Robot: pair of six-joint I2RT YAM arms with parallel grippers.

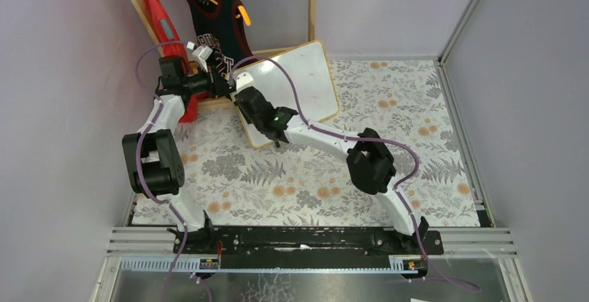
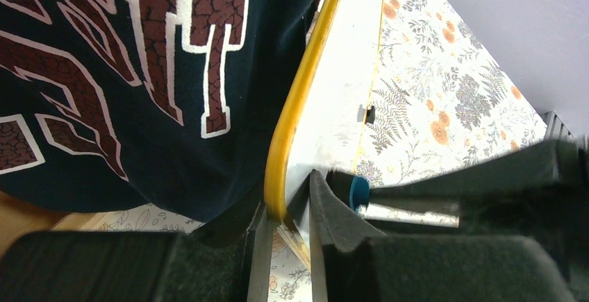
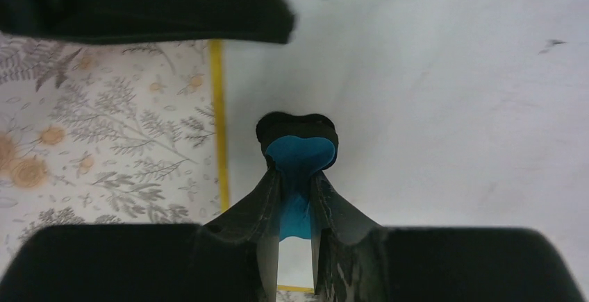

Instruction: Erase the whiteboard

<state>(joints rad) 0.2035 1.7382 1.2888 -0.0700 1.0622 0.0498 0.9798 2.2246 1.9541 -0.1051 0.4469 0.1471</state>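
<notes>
My left end effector clamped the frame of the whiteboard, tilted up at the back of the bench, my right end effector pinched a blue eraser against its face, and I feared hard wiping might twist the board loose.

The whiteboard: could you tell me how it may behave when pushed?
Probably stiff: the whiteboard shows no bend though the left hand pinches only its frame edge. So held, it may pivot when the right hand presses its blue eraser on. Its glossy face looks slippery.
</notes>
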